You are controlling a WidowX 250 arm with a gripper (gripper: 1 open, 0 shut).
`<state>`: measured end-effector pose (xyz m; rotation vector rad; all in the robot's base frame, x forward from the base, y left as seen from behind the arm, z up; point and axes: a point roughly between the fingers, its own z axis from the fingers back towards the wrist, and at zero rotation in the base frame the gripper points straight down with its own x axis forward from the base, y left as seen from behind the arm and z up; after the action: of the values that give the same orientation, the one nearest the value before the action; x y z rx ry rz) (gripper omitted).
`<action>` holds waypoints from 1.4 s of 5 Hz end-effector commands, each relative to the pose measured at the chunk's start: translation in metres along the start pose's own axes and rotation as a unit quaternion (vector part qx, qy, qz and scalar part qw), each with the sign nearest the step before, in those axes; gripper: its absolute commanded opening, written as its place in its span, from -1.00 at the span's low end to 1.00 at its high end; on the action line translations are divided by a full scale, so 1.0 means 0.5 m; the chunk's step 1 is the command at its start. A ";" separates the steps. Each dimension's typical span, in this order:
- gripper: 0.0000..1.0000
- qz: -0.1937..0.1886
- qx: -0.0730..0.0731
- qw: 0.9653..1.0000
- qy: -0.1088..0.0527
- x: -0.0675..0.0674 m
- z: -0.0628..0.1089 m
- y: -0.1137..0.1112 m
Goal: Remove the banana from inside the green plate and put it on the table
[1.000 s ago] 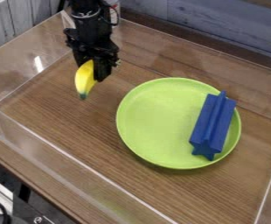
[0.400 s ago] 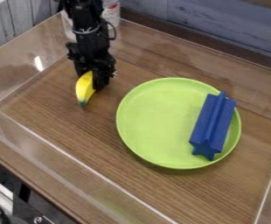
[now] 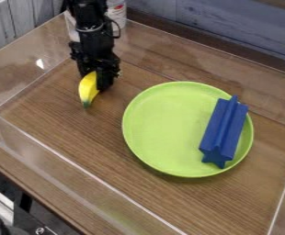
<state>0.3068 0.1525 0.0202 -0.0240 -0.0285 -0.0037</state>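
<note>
Banana [image 3: 87, 89], small and yellow with a greenish tip, sits at the far left of the wooden table [image 3: 94, 138], its tip pointing toward the near side. We see the black robot gripper [image 3: 97, 77] reaching down from the far edge, its fingers at the banana's upper part. The jaws appear closed around the banana, though the dark fingers blend together and we cannot make out each one. We cannot tell whether the fruit's underside touches the wood. To the right of the banana, well apart from it, lies a large round lime-green plate [image 3: 165, 128] with a shallow rim. On the plate's right side rests a blue ridged block [image 3: 223, 131], its long side running from far to near and its far end reaching the rim. Clear walls [image 3: 77, 171] edge the table on the left and near sides.
</note>
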 end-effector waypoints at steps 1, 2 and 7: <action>-1.00 0.008 0.007 1.000 -0.015 0.012 0.021 0.021; -1.00 0.011 0.005 1.000 -0.012 0.012 0.019 0.026; 1.00 0.026 -0.012 1.000 -0.003 -0.004 0.039 0.030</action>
<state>0.3005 0.1608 0.0207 -0.0752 0.0153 0.0364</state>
